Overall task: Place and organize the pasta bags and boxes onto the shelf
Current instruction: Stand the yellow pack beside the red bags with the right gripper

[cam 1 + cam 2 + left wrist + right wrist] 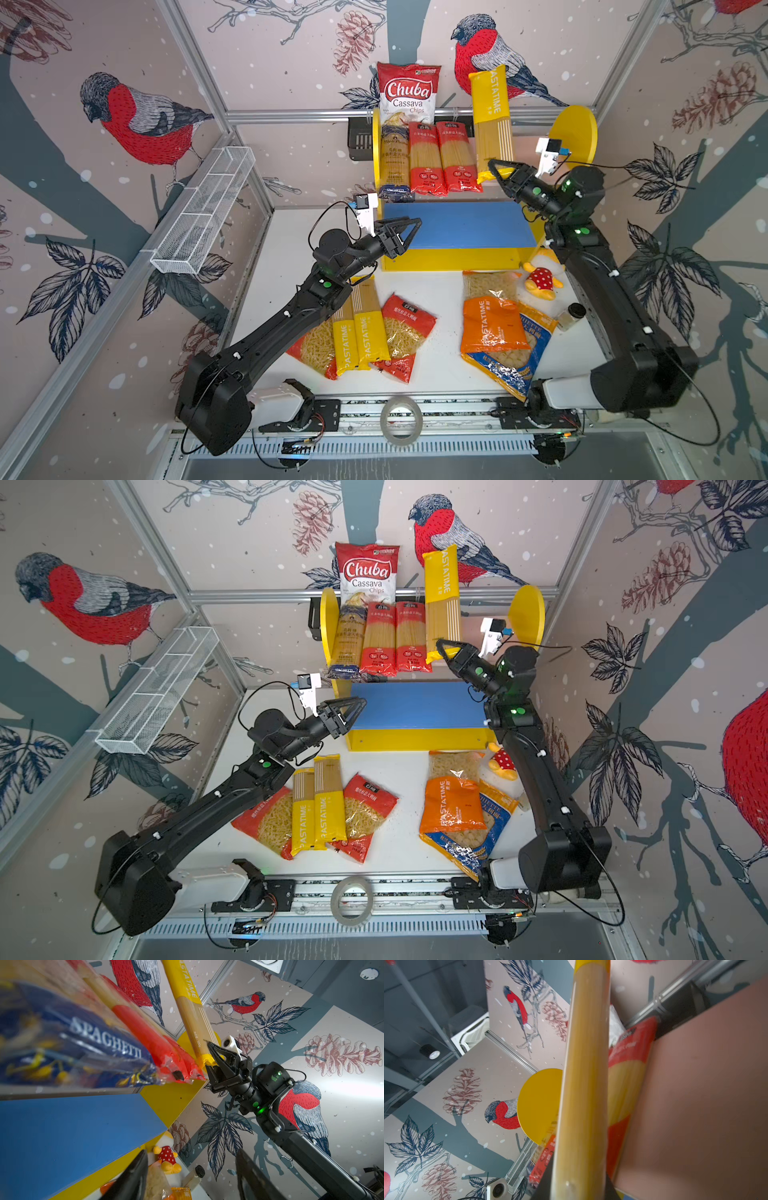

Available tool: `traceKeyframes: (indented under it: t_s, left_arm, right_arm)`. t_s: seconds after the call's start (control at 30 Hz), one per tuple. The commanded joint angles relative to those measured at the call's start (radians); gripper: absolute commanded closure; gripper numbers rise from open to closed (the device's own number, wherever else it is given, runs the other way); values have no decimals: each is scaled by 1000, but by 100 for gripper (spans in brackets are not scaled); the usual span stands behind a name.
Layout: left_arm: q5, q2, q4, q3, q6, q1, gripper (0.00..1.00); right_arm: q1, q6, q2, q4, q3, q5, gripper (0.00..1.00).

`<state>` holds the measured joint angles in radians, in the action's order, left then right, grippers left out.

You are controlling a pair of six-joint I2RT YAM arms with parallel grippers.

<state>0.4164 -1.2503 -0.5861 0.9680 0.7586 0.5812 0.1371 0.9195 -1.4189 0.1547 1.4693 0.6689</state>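
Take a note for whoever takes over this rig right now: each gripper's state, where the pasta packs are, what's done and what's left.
Grippers: left gripper open, empty, by the blue lower board; right gripper shut on the low end of the held yellow pack, upright beside the red spaghetti packs.
Done: dark blue spaghetti pack and both red ones stand on the upper board.
Left: set down the held one; then two yellow packs, two red bags, orange bag and blue-yellow bag, all on the table.

Chips bag [408, 93] upright; plush toy [541, 282] near jar [571, 316].
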Motion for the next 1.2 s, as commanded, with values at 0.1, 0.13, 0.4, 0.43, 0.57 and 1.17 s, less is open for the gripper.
traceKeyframes:
  t_s: [0.1,0.13,0.4,0.43,0.57,1.17]
  left_arm:
    - [-25,23,-4,-44,-8,0,34]
    - [-23,22,-5,-46,-8,0,34]
    - [-5,-7,-35,-51,18,2,34]
    - [-7,-8,-37,-51,18,2,34]
    - [-9,-11,-38,-58,20,1,34]
    - [-8,-15,-54,-78,30,3,34]
  right_arm:
    - [-52,-43,-32,-63,97,116,100]
    - [-64,-33,-34,-60,95,120,100]
    - [-96,58,-74,-6,74,184,100]
    - [-94,78,-78,20,60,190,100]
    - [-81,124,-100,71,43,210,100]
    - [-79,227,-45,108,-46,158,64]
